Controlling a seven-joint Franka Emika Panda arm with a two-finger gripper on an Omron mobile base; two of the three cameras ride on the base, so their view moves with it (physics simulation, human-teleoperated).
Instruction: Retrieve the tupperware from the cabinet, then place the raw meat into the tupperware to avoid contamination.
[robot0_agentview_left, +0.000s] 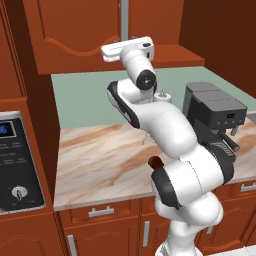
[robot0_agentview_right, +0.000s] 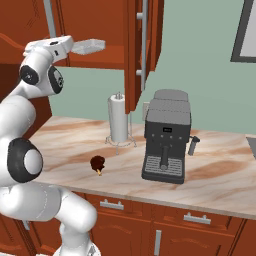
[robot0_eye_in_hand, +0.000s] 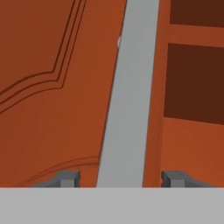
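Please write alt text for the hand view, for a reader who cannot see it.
A silver bar handle of the reddish-brown cabinet runs up the middle of the picture, right between the two dark fingertips of the claw, which stand apart on either side of it. Left of the handle is an arched door panel; right of it is the open cabinet's dark inside, with shelves.

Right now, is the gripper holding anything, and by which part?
Nothing held yet. The fingers straddle the cabinet door's handle, apart from it on both sides.

counter (robot0_agentview_right: 70, 145): marble | on it: raw meat (robot0_agentview_right: 97, 163), paper-towel roll (robot0_agentview_right: 119, 119), coffee machine (robot0_agentview_right: 166, 135)
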